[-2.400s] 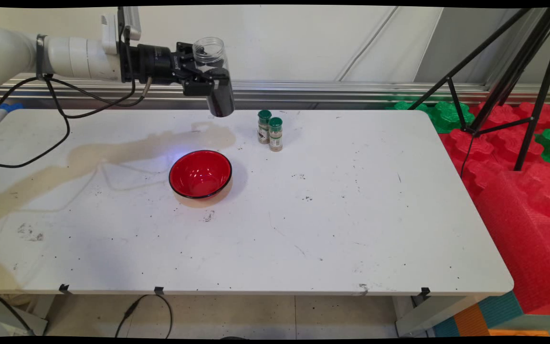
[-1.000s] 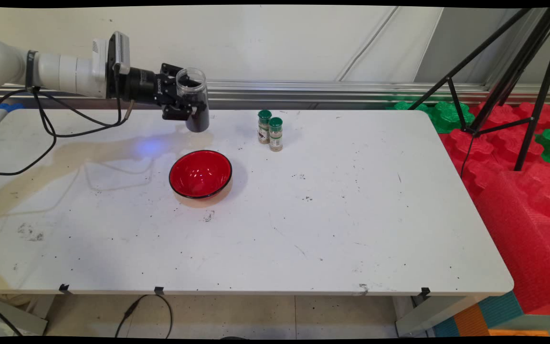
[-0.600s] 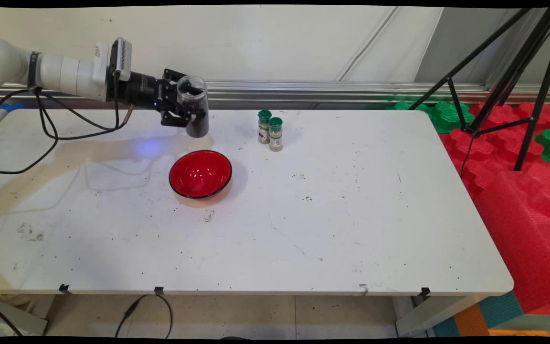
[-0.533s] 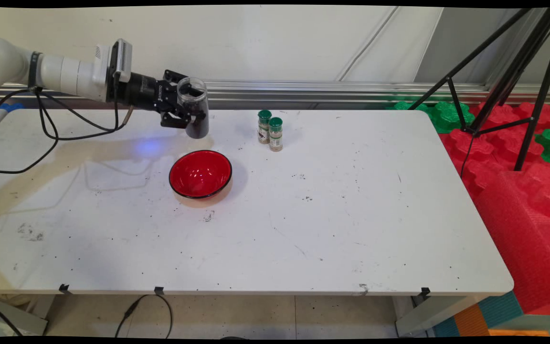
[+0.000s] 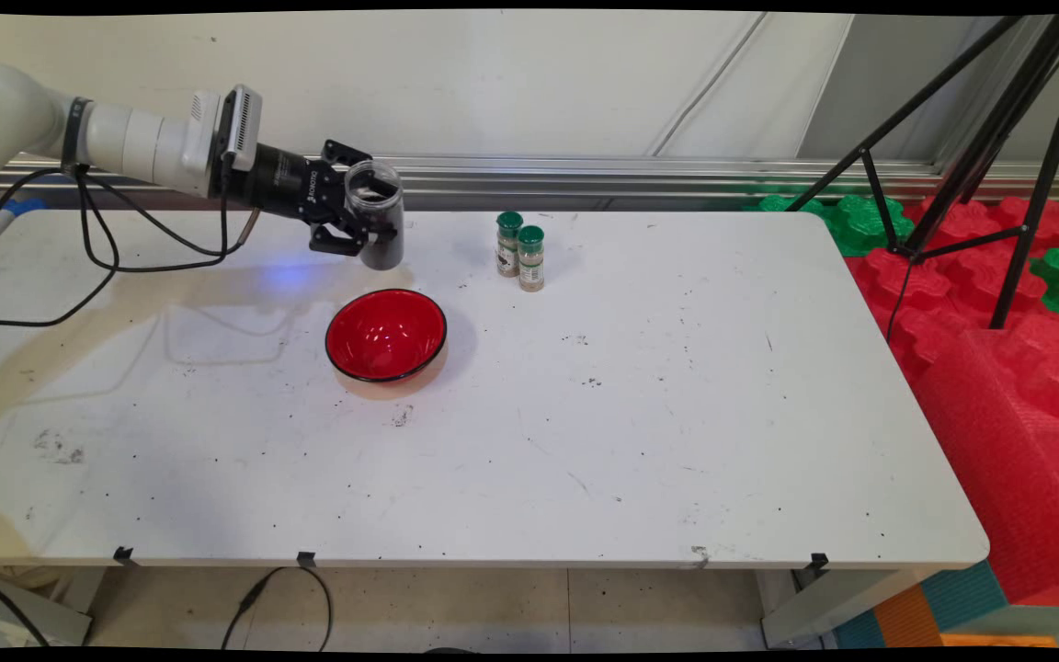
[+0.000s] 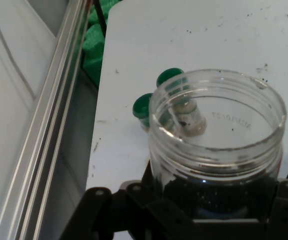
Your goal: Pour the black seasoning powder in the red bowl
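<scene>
Clear plastic jar (image 5: 380, 217) of dark grains sat clamped upright in the black gripper (image 5: 357, 221), just behind the red bowl (image 5: 386, 335) on the desk (image 5: 677, 414).

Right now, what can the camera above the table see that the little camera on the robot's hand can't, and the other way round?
Only the main view shows the whole red bowl, the white table's full spread, the black tripod, the red foam blocks and the arm's cables.

Only the hand view looks down into the jar's open mouth, with dark grains low inside.

Both show the gripper clamped on the clear jar, the two green-capped spice bottles and the metal rail.
</scene>
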